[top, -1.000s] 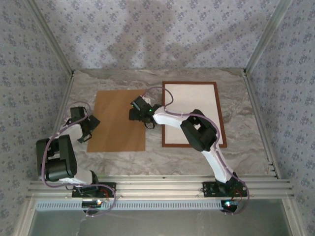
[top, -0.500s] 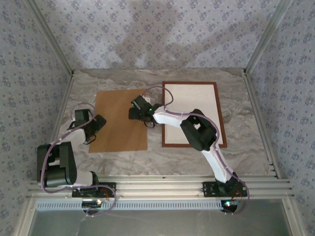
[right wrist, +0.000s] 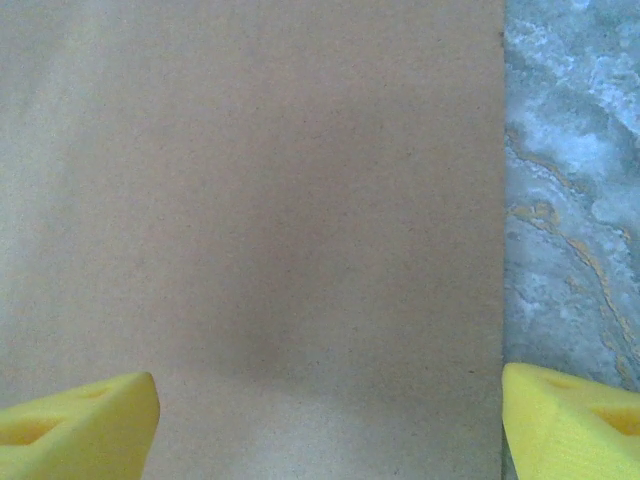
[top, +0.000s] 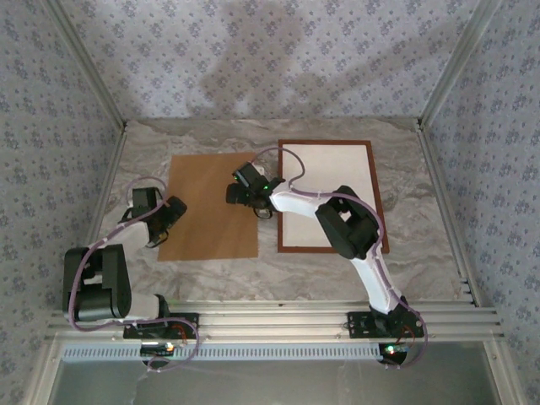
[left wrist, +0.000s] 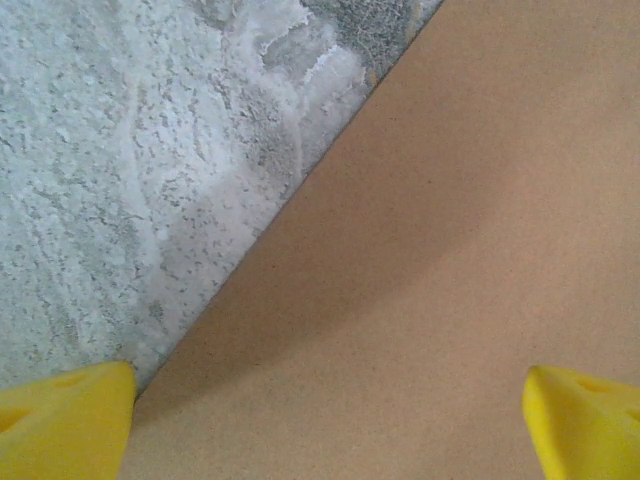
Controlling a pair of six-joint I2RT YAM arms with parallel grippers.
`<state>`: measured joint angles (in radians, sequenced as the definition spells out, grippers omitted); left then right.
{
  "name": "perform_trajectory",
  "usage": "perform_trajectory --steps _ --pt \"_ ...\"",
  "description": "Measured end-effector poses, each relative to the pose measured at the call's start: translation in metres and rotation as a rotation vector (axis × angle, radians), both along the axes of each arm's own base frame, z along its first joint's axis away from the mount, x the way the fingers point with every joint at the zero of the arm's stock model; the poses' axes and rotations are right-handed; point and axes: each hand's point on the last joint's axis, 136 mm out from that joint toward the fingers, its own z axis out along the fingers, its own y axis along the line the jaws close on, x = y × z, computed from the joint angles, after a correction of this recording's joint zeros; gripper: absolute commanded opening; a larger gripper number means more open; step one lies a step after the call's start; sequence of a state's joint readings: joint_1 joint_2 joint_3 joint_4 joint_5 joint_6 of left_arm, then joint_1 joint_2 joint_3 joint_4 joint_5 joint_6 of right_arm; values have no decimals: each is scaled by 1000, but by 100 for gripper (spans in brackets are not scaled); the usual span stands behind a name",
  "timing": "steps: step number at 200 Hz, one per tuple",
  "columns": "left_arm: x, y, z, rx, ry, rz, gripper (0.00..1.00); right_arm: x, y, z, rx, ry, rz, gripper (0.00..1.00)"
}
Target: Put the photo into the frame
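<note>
Lying flat on the grey-veined marble tabletop (top: 278, 274), right of centre: large rectangular frame of dark reddish-brown wood (top: 325, 141), with a cream-white panel (top: 333, 169) filling its opening.

Resting just left of the frame, not touching it: plain brown cardboard backing board (top: 211, 207), now sitting slightly farther right than one second ago.

Hovering over the board's left edge: left gripper (top: 166, 221), jaws standing wide, gripping nothing. Standing closer in over the board than one second ago. One yellow fingertip (left wrist: 60, 420) over marble, the other fingertip (left wrist: 585, 420) over cardboard.

Straddling the board's right edge: right gripper (top: 243, 196), jaws also spread wide, holding nothing. Sitting a little farther right than before, one fingertip (right wrist: 75, 425) over cardboard, the other fingertip (right wrist: 575, 420) over marble.
</note>
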<state>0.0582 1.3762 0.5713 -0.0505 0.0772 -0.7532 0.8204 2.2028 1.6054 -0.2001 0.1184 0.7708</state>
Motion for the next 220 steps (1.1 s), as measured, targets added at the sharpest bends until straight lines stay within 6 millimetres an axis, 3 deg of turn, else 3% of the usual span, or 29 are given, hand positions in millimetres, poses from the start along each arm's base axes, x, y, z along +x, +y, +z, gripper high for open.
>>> perform_trajectory --steps 101,176,220 --pt "2 -27 -1 2 -1 -54 97 -3 -25 31 18 -23 -24 89" --pt "9 -60 -1 4 -5 -126 97 -7 -57 25 -25 -14 -71 90" --pt "10 -76 0 -4 -5 -156 98 1 -72 27 -37 -20 -105 90"
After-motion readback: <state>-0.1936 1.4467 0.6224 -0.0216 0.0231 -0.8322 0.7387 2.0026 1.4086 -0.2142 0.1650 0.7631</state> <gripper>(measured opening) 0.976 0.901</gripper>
